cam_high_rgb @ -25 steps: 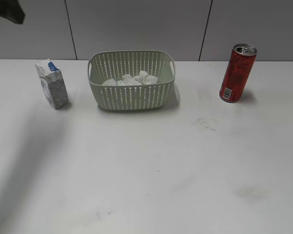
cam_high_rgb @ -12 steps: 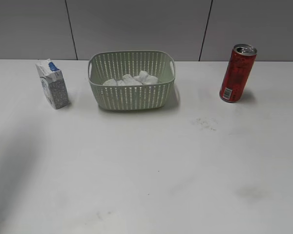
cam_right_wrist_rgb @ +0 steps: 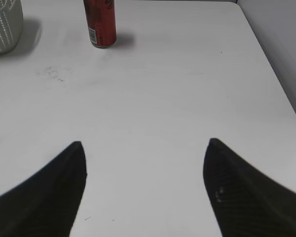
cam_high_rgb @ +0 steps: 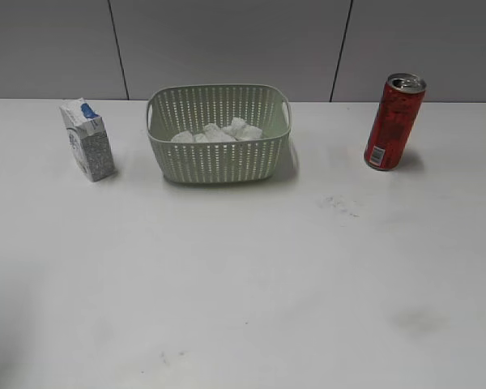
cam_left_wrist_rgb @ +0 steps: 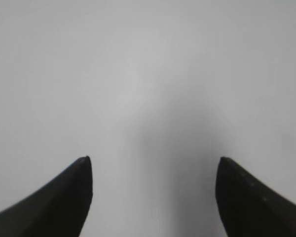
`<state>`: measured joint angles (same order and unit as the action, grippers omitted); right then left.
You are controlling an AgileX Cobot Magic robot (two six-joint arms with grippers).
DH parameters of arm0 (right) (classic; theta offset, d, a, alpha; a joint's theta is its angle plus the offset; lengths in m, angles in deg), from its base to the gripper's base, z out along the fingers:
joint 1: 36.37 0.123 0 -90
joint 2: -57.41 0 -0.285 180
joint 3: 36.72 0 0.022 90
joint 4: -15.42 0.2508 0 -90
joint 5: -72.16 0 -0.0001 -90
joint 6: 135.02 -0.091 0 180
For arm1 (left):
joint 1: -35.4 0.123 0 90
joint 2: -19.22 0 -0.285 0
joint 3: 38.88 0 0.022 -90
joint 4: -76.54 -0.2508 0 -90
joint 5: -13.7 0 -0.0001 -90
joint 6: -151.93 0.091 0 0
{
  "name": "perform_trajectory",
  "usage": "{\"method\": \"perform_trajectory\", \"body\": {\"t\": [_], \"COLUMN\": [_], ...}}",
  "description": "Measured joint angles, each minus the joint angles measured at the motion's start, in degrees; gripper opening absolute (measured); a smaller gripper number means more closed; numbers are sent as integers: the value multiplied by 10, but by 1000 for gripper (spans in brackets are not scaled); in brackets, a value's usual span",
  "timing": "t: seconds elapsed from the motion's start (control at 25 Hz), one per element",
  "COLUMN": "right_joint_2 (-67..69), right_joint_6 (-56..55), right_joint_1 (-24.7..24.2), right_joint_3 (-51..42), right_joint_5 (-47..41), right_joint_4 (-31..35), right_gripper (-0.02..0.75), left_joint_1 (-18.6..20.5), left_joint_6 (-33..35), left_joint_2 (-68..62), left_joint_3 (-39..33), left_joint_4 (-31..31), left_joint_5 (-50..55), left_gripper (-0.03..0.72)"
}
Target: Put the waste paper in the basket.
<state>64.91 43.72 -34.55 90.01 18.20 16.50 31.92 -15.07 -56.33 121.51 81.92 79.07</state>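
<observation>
The pale green slotted basket (cam_high_rgb: pixel 219 162) stands at the back middle of the white table. Crumpled white waste paper wads (cam_high_rgb: pixel 219 132) lie inside it. A corner of the basket (cam_right_wrist_rgb: pixel 5 34) shows at the top left of the right wrist view. No gripper shows in the exterior view. My left gripper (cam_left_wrist_rgb: pixel 154 160) is open and empty over bare white surface. My right gripper (cam_right_wrist_rgb: pixel 145 143) is open and empty above the table, well short of the red can.
A blue-and-white patterned carton (cam_high_rgb: pixel 87 140) stands left of the basket. A red drink can (cam_high_rgb: pixel 394 121) stands at the back right, also in the right wrist view (cam_right_wrist_rgb: pixel 100 22). The table's right edge (cam_right_wrist_rgb: pixel 274 74) runs close to a grey wall.
A dark arm part at the exterior view's top left corner one second ago has left the view, and its shadow on the table's left side has faded. Basket, carton and can have not moved.
</observation>
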Motion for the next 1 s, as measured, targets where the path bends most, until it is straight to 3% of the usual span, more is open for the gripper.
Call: {"method": "perform_trajectory", "body": {"t": [0.32,0.64,1.0], "right_joint_2": [0,0,0], "right_joint_6": [1,1,1], "right_joint_1": [0,0,0], "right_joint_3": [0,0,0], "right_joint_5": [0,0,0], "right_joint_4": [0,1,1], "right_gripper": [559,559,559], "left_joint_1": [0,0,0], "left_joint_6": [-3,-51,-56], "left_joint_2": [186,352,496], "left_joint_3": [-148,-270,-285], "left_joint_4": [0,0,0], "left_joint_5": [-27,-58,-53], "left_gripper": [589,589,589]}}
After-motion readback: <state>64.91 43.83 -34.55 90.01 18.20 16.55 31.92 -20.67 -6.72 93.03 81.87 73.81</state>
